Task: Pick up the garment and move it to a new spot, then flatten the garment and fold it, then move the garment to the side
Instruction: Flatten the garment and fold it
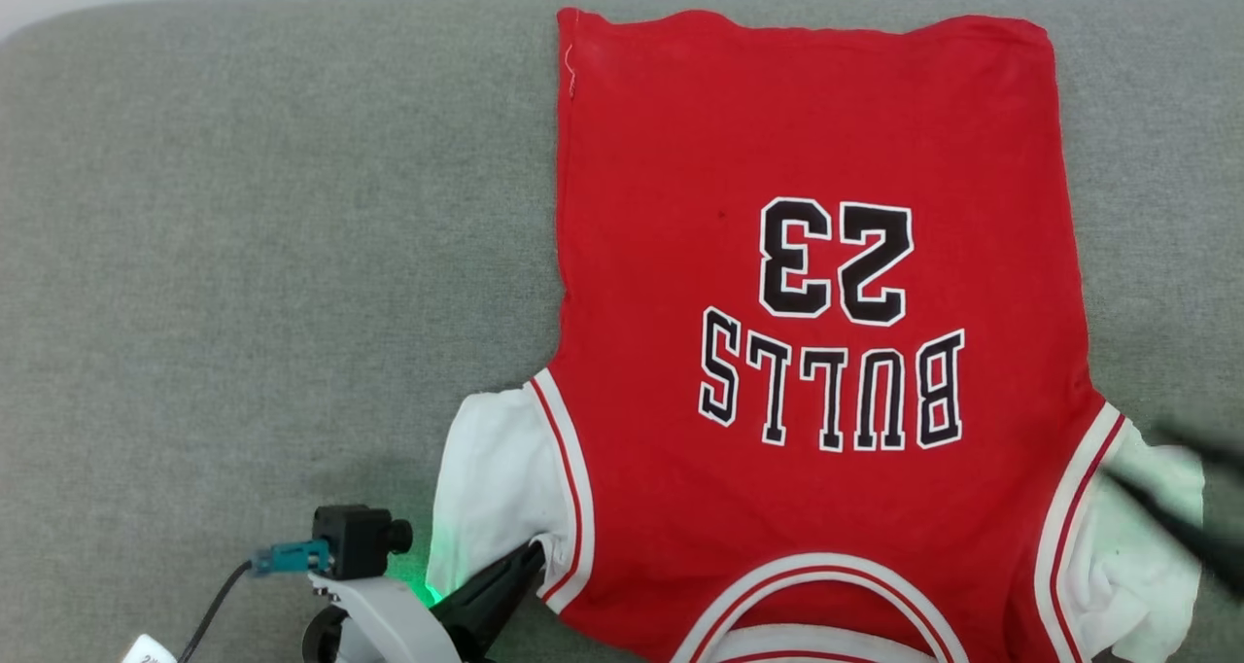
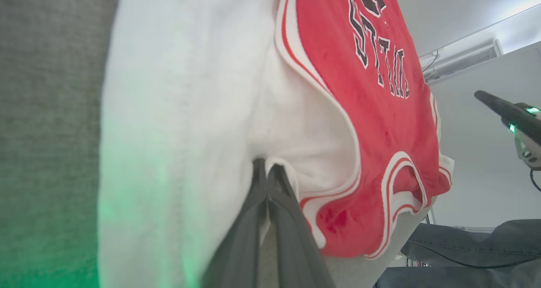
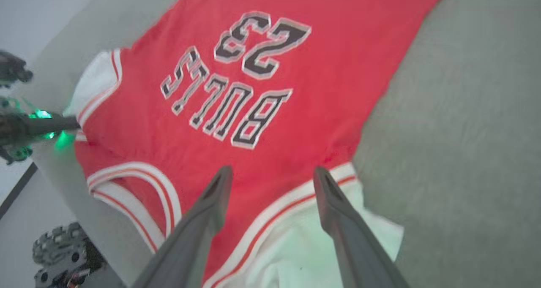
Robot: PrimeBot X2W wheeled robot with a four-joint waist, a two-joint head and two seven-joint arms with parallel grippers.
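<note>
The garment (image 1: 807, 157) lies spread print-up on the grey table (image 1: 243, 255), collar nearest the robot. The left gripper (image 1: 533, 554) is clenched on the hem of one white sleeve (image 1: 486, 488). The right gripper (image 3: 272, 178) hangs released above the other. I'd worry a one-sided pull drags it askew, or that thin pinch slips.

Grey cloth-covered table (image 1: 243, 255), a person's denim-clad leg (image 2: 507, 234) beyond its edge

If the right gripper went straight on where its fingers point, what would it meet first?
Probably the garment: the right gripper's open fingers aim at its striped trim beside the white sleeve, with nothing between, though the gap is hard to judge.
</note>
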